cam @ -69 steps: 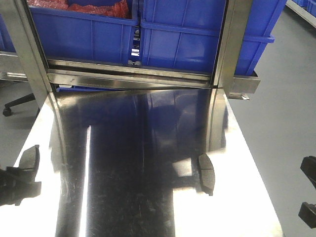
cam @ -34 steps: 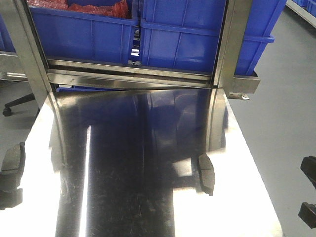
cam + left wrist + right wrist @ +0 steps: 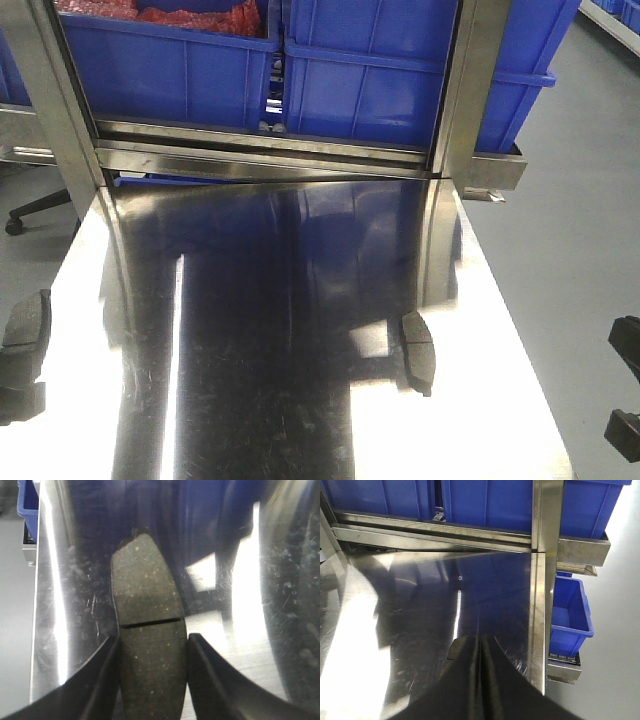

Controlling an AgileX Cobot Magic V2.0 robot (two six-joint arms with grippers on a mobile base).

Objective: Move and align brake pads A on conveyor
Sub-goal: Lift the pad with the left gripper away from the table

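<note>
Since a second ago the left gripper (image 3: 152, 640) and the brake pad (image 3: 147, 605) it carries have shifted from just inside the lower left of the front view out to the very left edge of the frame. Over the last half second they have hardly moved.

In the left wrist view the left gripper is clenched on this brake pad, with one finger pressed against each long side just below the thin groove. The pad's long axis runs from the bottom of that frame to the top. Its speckled grey face is turned to the camera, and its free rounded end points at the upper middle of the frame. The shiny steel worktop (image 3: 260, 300) lies behind it; whether the pad touches the steel cannot be told.

A second brake pad (image 3: 417, 352) rests on the worktop right of centre in the front view. Its long axis runs from the near edge toward the blue bins (image 3: 370, 70) at the top of the frame, and it bows slightly toward the right.

In the right wrist view the right gripper (image 3: 480, 642) is clenched with its fingers pressed together and nothing between them. It is over the worktop at the bottom middle of the frame.
</note>
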